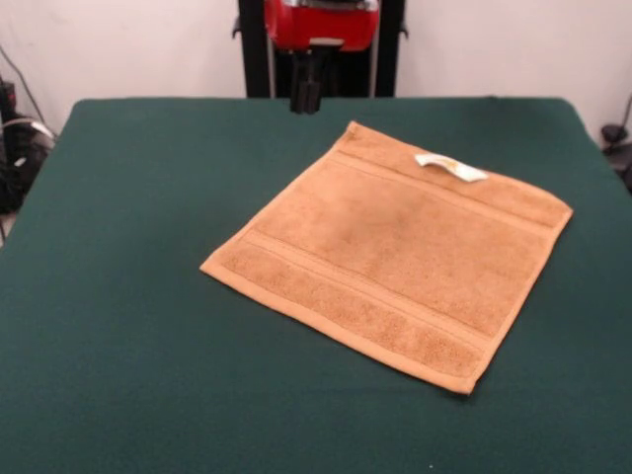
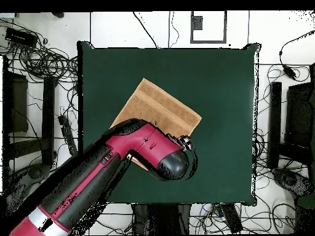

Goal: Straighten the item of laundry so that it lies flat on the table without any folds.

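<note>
Already flat, by the look of it: one orange-tan towel [image 1: 395, 252], square, laid open on the green table [image 1: 128, 296] and turned cornerwise to the table's edges, like a diamond

- Towel, position: right of the table's middle in the front view, with green cloth showing on every side of it; no corner hangs over an edge
- Towel, condition: no fold or doubled layer that I can make out; woven bands run along two opposite hems; the far half is hidden under the arm in the overhead view, so that half is judged from the front view alone
- Label [image 1: 451, 167]: small, white, lying on the towel's top face just inside the far hem, a little curled
- Gripper [image 1: 305, 92]: dark, hanging beyond the towel's far corner, clear of the cloth; it is pressed together
- Arm [image 2: 92, 178]: red and black, reaching across the towel's robot-side half in the overhead view

Risks, as I judge them:
- Any further descent onto the towel could drag the terry and raise a wrinkle that is not there now
- A pinch at the far corner, if lifted, could turn that corner back over the label
- A sideways sweep of the arm low over the towel could catch the curled label and shift the whole piece
</note>
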{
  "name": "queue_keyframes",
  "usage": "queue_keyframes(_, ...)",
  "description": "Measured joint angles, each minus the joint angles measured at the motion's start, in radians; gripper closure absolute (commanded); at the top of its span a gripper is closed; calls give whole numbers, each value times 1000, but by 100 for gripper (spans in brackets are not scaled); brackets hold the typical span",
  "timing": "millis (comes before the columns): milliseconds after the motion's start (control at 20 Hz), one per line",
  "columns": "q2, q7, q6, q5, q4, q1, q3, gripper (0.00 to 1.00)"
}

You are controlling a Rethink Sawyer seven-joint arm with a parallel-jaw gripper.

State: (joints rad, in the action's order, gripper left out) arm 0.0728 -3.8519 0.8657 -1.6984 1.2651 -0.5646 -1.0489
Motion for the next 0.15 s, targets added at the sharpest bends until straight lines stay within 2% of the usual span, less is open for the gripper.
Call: queue_keyframes(150,-3,0,-1,5,-8,1,-2,100)
